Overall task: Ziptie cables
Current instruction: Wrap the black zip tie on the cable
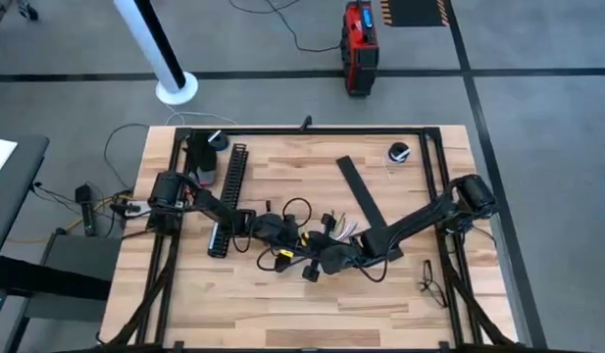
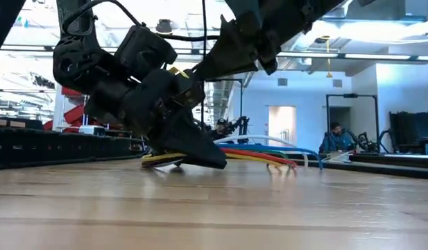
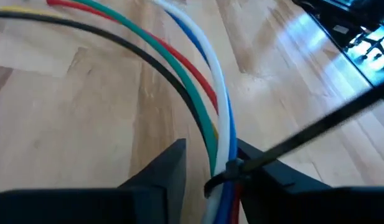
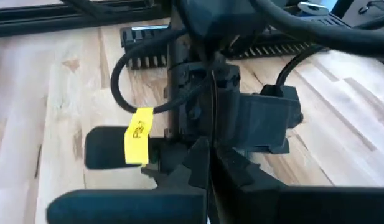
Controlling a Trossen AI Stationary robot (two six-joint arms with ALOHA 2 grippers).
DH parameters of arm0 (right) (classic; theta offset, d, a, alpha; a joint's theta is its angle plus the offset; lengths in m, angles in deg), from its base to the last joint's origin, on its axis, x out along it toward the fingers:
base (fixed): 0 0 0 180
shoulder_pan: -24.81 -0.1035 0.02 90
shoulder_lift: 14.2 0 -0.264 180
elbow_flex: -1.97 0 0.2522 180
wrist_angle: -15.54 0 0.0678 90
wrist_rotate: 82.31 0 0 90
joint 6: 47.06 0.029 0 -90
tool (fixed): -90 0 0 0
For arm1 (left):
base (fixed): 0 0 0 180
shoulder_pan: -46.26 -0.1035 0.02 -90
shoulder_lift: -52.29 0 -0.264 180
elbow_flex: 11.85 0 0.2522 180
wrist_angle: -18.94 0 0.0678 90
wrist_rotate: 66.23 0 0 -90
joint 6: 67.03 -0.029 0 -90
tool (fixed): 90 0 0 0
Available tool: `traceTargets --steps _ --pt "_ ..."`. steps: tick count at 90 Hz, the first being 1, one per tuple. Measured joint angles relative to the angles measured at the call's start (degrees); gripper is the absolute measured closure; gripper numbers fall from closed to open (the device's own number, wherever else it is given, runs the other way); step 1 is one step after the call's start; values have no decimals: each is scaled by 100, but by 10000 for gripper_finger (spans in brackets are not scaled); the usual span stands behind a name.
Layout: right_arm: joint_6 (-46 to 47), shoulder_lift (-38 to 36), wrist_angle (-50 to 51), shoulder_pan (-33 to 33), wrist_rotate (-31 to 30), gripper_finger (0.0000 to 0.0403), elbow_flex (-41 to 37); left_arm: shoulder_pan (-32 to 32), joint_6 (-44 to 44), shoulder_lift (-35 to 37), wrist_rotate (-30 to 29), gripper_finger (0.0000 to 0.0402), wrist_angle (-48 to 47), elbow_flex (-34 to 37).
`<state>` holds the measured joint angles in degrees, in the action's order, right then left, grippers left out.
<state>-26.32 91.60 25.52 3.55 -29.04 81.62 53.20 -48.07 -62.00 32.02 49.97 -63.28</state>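
A pale butcher-block table [image 1: 282, 304] in a black frame fills the high view, with an open workshop and a seated person visible beyond it in the low view. Both arms meet near the table's middle. The cables [image 3: 204, 93] — thin insulated wires in white, blue, red, green, yellow and black — lie on the wood there, fanning out from a single gathered point. In the left wrist view the left gripper [image 3: 210, 180] has its fingers set either side of that gathered point, closed in on the bundle, where a black zip tie [image 3: 304, 134] already loops the wires and its free tail runs off diagonally. The right gripper [image 4: 207, 165] has its fingertips pressed nearly together on a thin dark strand, probably the tie's tail, though the view is too crowded to be sure.

The wires look light and limp — they will splay and slide past each other unless held right at the tie. The tail is narrow and slick, so a firm pinch near the head should serve best for cinching.

A comb-slotted cable duct [image 1: 228, 196] and a flat black strip [image 1: 361, 196] lie apart, untouched.
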Motion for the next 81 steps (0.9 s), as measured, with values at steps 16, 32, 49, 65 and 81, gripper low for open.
traceTargets --steps 16,32,49,65,81 --pt "117 9 215 9 22 403 -15 7 72 385 309 283 -212 34" --pt "128 11 270 39 42 403 -17 15 184 634 371 286 -482 22" --pt "130 15 319 46 42 403 -22 15 250 646 369 328 -423 22" --pt "132 15 348 77 46 403 -22 -4 231 648 399 351 -354 22" --pt "132 17 447 83 53 403 -24 -4 124 659 503 345 -116 5"
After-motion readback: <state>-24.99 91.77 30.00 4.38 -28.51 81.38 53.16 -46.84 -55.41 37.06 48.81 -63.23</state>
